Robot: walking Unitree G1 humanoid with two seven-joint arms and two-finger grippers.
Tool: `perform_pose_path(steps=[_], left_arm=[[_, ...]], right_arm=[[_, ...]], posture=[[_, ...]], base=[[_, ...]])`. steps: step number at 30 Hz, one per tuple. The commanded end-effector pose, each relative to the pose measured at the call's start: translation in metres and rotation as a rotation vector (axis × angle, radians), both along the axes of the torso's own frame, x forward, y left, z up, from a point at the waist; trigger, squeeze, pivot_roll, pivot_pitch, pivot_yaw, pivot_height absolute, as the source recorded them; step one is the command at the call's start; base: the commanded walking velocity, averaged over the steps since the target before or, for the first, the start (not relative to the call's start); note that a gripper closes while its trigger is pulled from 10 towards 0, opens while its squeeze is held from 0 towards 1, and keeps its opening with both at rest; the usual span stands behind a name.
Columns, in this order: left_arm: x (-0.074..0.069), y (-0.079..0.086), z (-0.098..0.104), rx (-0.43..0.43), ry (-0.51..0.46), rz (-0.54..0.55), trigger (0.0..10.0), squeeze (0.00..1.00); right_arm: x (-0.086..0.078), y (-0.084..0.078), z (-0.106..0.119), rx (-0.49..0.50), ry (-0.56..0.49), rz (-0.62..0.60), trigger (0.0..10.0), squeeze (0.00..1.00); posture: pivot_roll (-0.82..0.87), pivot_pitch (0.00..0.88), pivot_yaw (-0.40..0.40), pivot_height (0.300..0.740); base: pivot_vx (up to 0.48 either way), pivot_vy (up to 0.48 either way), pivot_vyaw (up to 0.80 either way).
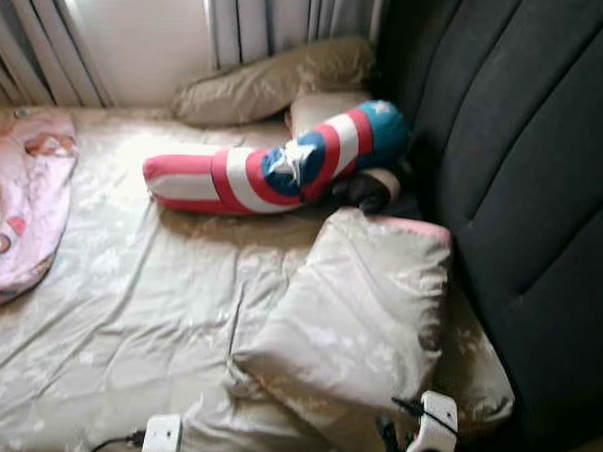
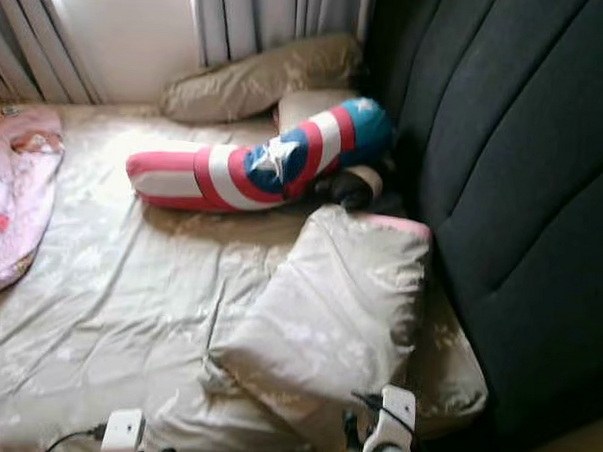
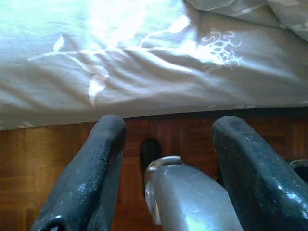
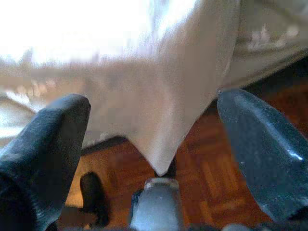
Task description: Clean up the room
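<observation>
Both end effectors, left end effector (image 3: 166,163) and right end effector (image 4: 154,144), hang with fingers apart at the bed's edge, gripping nothing. The crumpled beige floral quilt (image 1: 353,308) lies heaped beside the dark padded headboard (image 1: 535,146), probably next to be straightened; the red-white-blue shield-print bolster (image 1: 274,170) sprawls askew behind it.

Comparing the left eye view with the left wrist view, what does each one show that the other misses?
Left eye view: the red, white and blue bolster, a pink blanket, a folded beige quilt, the dark headboard and curtains. Left wrist view: the open left tool hanging over a wooden floor at the bed's edge. Both: the patterned beige bed sheet.
</observation>
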State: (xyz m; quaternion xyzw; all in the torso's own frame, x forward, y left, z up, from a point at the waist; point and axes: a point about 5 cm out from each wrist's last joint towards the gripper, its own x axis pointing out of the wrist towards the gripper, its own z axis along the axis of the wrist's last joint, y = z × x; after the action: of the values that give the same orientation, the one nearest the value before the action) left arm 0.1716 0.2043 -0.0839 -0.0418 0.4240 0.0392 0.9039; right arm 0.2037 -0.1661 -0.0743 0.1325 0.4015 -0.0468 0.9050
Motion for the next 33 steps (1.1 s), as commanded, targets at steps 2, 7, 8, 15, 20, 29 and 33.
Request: perform_pose_path(steps=[2,7,8,15,20,29,33], left_arm=[[-0.008,0.001,-0.003,-0.008,0.011,0.016,10.0,0.0],[-0.013,0.002,-0.003,-0.011,-0.024,0.028,10.0,0.0],[-0.014,0.002,-0.003,-0.013,-0.029,0.027,10.0,0.0],[-0.014,0.002,0.0,-0.019,-0.093,-0.007,10.0,0.0],[-0.009,-0.001,0.004,-0.012,-0.164,-0.044,10.0,0.0],[0.077,-0.005,0.088,0.045,-0.723,-0.144,10.0,0.0],[0.081,-0.008,0.103,0.037,-0.813,-0.119,10.0,0.0]], right_arm=[[-0.001,0.001,0.0,-0.002,-0.028,0.012,10.0,0.0],[-0.004,0.002,0.001,-0.028,-0.076,0.073,10.0,0.0],[-0.005,0.002,0.001,-0.029,-0.079,0.069,10.0,0.0],[-0.002,-0.007,0.007,-0.11,-0.171,0.116,10.0,0.0],[0.014,-0.028,0.037,-0.15,-0.451,0.141,10.0,0.0],[0.026,-0.033,0.05,-0.137,-0.534,0.001,10.0,0.0],[0.02,-0.02,0.048,-0.086,-0.541,0.071,10.0,0.0]], posture=[[0.08,0.0,-0.033,0.74],[0.07,0.0,-0.028,0.74],[0.07,0.0,-0.027,0.74],[0.03,0.0,-0.006,0.74],[0.04,0.0,-0.02,0.74],[0.04,0.0,-0.046,0.74],[0.05,0.0,-0.062,0.74]], base=[[0.0,0.0,0.0],[0.0,0.0,0.0],[0.0,0.0,0.0],[0.0,0.0,0.0],[0.0,0.0,0.0],[0.0,0.0,0.0],[0.0,0.0,0.0]])
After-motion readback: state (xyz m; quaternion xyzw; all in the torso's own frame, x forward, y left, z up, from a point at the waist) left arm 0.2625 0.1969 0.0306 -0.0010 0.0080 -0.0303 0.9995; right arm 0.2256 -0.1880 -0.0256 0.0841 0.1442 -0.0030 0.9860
